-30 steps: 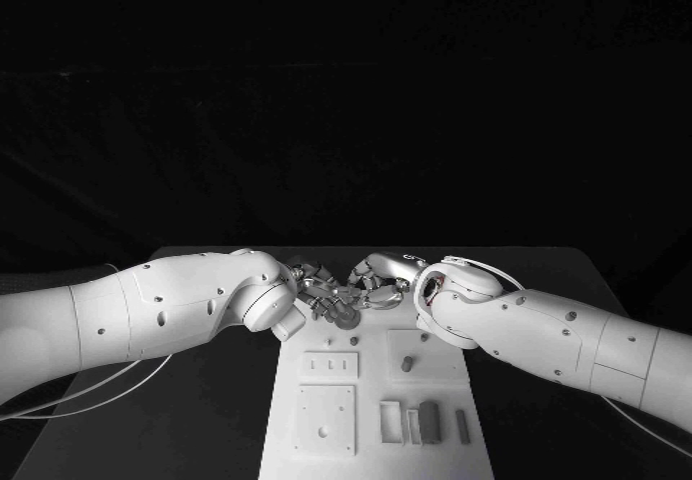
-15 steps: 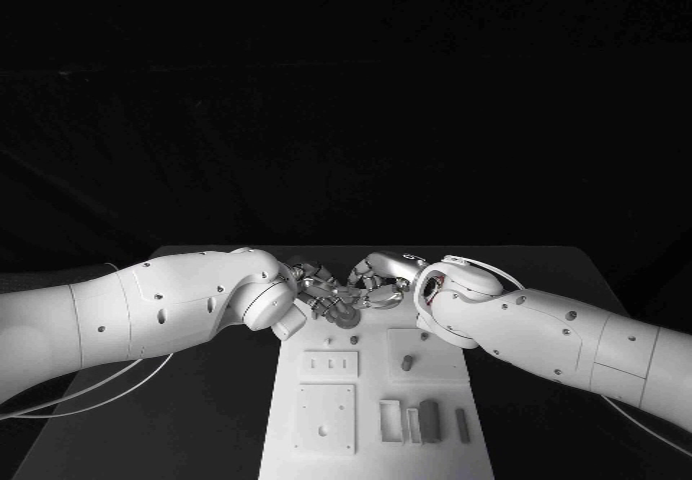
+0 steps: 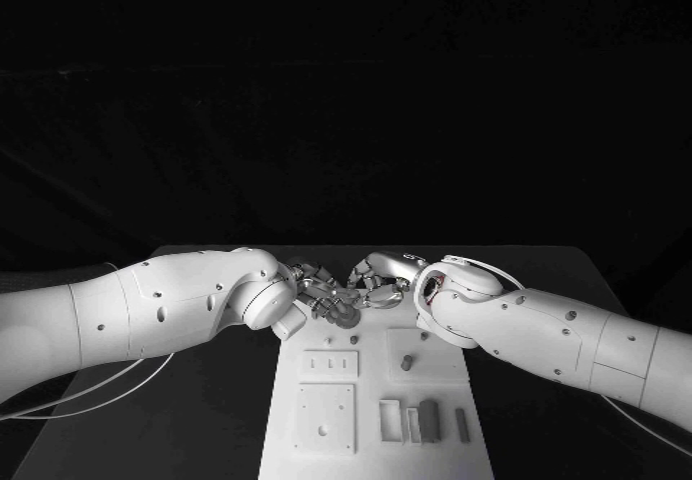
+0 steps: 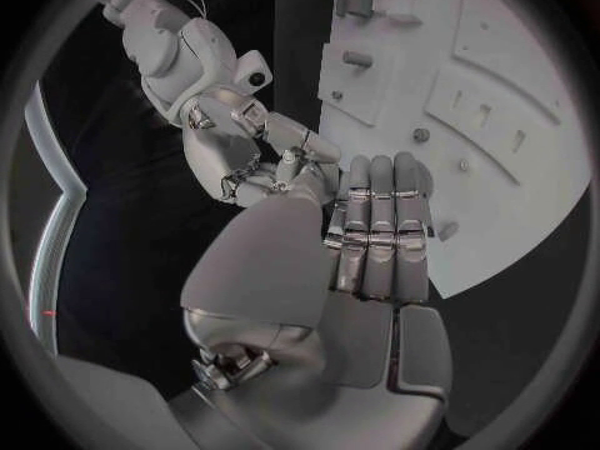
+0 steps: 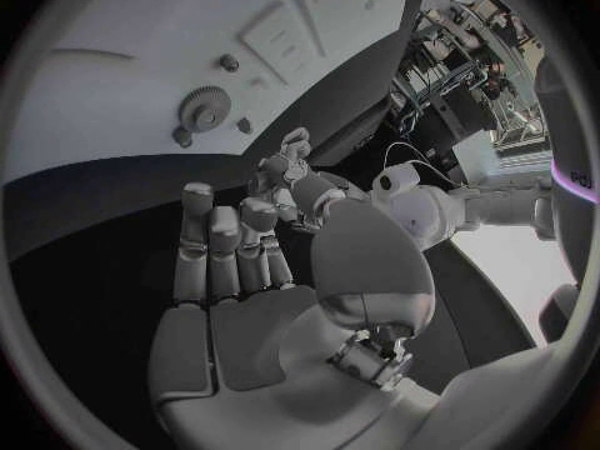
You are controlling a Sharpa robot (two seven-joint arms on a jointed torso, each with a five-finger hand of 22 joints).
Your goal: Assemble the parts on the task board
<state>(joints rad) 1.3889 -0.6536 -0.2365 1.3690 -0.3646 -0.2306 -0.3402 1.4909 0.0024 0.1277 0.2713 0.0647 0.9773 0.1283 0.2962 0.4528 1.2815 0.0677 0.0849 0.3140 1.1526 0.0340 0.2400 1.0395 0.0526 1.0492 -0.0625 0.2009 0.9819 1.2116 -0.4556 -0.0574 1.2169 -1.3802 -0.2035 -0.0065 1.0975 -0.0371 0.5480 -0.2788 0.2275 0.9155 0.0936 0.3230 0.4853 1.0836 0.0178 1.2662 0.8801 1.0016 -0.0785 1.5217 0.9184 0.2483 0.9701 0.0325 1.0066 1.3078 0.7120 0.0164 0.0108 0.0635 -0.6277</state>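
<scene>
We are over the far end of the task board, the white plate running down the lower middle of the head view; the left hand and the right hand meet just below the centre of the frame, fingertips close together or touching, we cannot tell which; a small gear shows just below them, and we cannot tell whether either hand holds it; in the left wrist view the left hand's fingers lie pressed side by side, straight, over the board's edge, nothing visible in them; in the right wrist view the right hand's fingers stand together, slightly curled, the palm bare; the gear lies flat on the board there, a small peg beside it; lower right in the head view, upright blocks stand in a row.
</scene>
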